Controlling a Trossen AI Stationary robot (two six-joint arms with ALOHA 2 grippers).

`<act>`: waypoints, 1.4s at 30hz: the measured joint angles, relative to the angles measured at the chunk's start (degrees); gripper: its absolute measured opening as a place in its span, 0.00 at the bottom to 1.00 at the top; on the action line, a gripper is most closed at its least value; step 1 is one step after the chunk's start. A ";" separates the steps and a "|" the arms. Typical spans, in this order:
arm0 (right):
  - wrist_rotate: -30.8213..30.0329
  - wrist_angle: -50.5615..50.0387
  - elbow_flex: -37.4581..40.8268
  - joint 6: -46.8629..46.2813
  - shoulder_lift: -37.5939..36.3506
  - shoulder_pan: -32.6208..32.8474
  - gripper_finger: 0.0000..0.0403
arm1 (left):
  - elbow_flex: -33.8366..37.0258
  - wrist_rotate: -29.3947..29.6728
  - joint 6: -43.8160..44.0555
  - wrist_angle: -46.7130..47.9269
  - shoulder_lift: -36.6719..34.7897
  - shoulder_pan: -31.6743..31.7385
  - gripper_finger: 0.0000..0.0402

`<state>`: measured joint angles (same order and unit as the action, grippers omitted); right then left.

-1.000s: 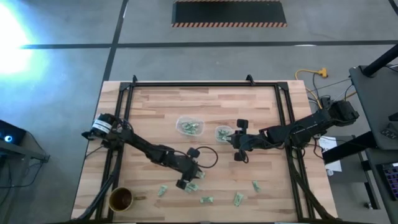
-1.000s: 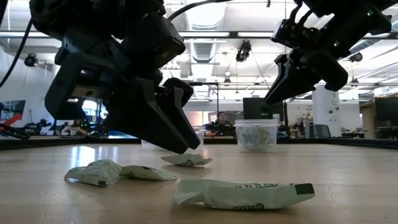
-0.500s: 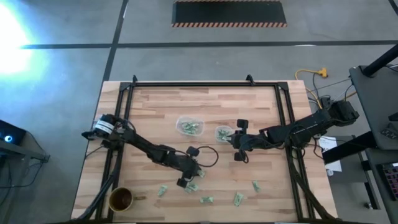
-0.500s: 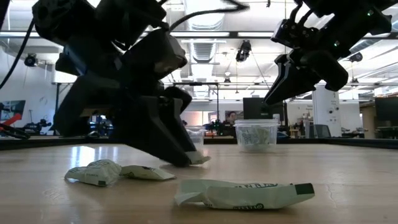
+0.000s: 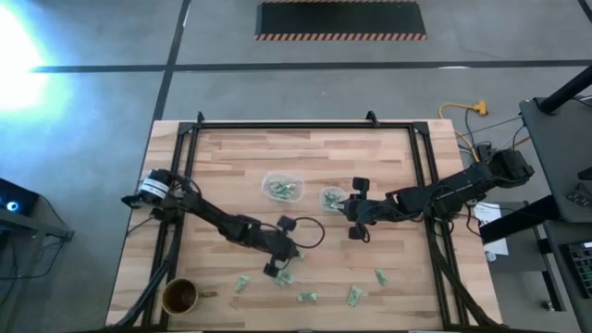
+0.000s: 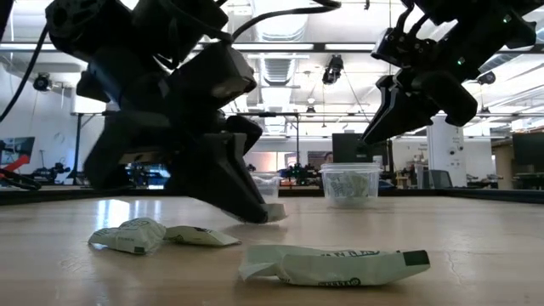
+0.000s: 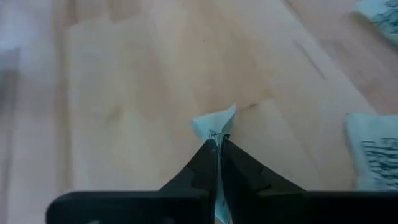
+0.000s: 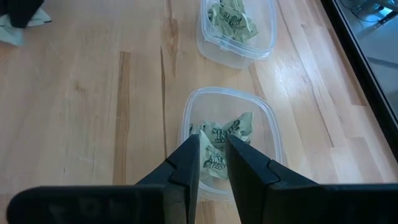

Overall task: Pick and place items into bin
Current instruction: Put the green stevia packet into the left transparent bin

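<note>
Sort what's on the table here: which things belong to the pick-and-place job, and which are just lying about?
Part of the job:
- packet pinched in the left gripper
- loose packets at the near edge
- two clear bins, both holding packets
- right gripper, slightly open above its bin

Just lying about:
- brown cup at the left near corner

2 clear bins [image 5: 282, 188], w/ packets inside; 6 loose packets [image 5: 355, 296] on table; 1 brown cup [image 5: 180, 296]; 2 arms.
</note>
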<state>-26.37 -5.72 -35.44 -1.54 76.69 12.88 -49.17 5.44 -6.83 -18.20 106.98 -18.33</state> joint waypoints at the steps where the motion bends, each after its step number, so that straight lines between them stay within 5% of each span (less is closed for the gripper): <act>1: 0.00 0.00 0.00 0.00 0.00 0.00 0.17 | -0.05 0.84 -0.13 0.04 -0.18 0.00 0.01; 17: -0.06 0.11 0.11 0.02 0.00 0.00 0.17 | -0.02 28.20 -2.58 10.67 -11.19 2.50 0.00; 30: -0.09 0.41 0.18 0.22 0.00 0.00 0.17 | -0.07 28.43 -1.48 12.33 -13.68 17.14 0.00; 42: -0.09 0.33 0.90 0.17 0.00 0.00 0.17 | -0.04 26.64 2.14 19.79 -13.68 19.08 0.00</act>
<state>-26.46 -5.39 -34.54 -1.37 76.69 12.88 -49.21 32.08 -4.69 1.58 93.30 0.75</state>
